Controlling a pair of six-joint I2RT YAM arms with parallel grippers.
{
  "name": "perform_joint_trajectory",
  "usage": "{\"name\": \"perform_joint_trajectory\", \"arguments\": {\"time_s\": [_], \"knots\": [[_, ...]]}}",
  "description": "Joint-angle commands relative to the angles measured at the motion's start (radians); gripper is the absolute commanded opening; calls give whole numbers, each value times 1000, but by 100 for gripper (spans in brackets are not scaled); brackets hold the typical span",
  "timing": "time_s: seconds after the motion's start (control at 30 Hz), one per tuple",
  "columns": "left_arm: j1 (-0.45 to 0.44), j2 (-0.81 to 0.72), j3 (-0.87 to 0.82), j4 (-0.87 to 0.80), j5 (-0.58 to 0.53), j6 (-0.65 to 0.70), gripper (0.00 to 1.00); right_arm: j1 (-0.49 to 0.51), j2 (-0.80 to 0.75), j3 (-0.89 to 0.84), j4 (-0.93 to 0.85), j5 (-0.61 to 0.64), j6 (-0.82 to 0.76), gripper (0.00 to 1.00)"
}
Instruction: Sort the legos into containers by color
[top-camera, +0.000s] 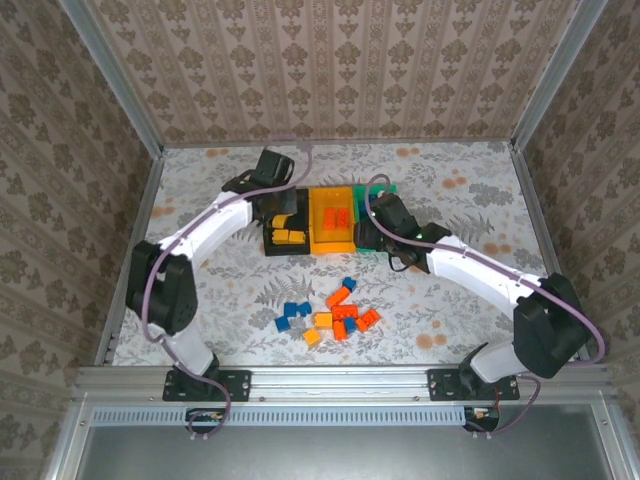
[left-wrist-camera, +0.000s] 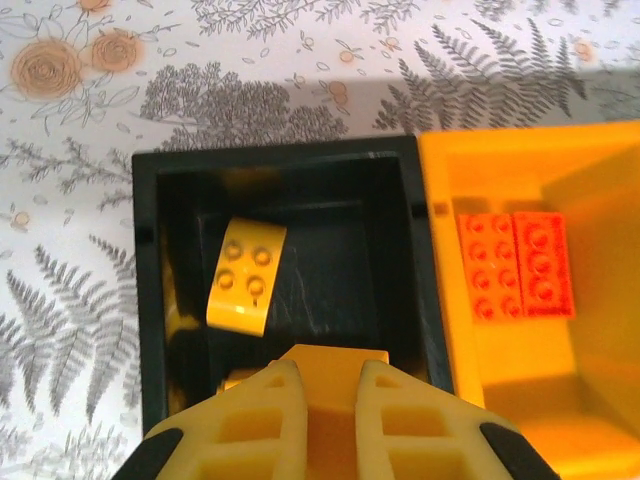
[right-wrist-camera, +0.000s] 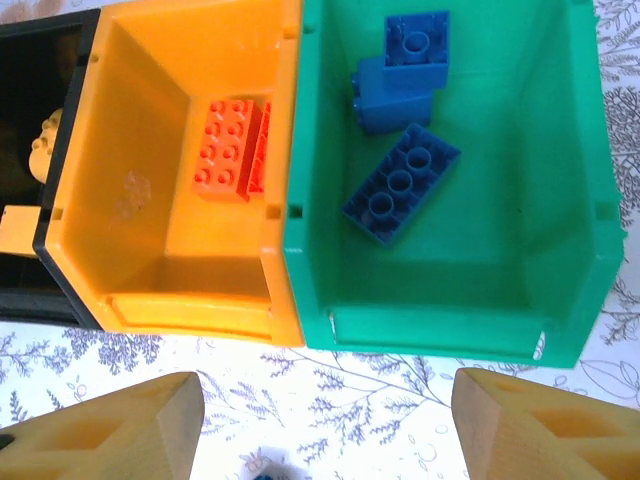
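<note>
Top external: loose legos (top-camera: 335, 315) heaped near, some dozen unsorted. I read left gripper (left-wrist-camera: 330, 372) shut, empty, over black bin (left-wrist-camera: 150, 300); right gripper (right-wrist-camera: 322, 392) spread, empty, near green bin (right-wrist-camera: 560, 200) holding two blue bricks (right-wrist-camera: 400, 185). Under half done, I judge.

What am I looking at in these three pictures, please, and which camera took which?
Two robot arms are bolted to a table's near edge. The overhead picture shows both, the three joined bins and a pile of loose bricks. The other two come from cameras on each wrist. The left hand, over the black bin, is shut and empty; yellow-orange bricks lie inside the bin. The right hand hangs open and empty near the green bin, which holds blue bricks. Red-orange bricks lie in the yellow-orange bin.
</note>
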Motion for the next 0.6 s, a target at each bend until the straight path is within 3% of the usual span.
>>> {"name": "perform_joint_trajectory", "arguments": {"time_s": [0.0, 0.27, 0.47, 0.57], "knots": [[16, 80, 78, -25, -34, 30, 14, -5, -78, -47, -28, -33, 2, 69], [0, 146, 160, -36, 1, 16, 46, -1, -144, -156, -39, -186, -48, 73], [-73, -13, 107, 8, 39, 6, 72, 63, -58, -151, -26, -255, -97, 76], [-122, -121, 36, 44, 67, 3, 77, 101, 23, -130, -7, -252, -107, 76]]}}
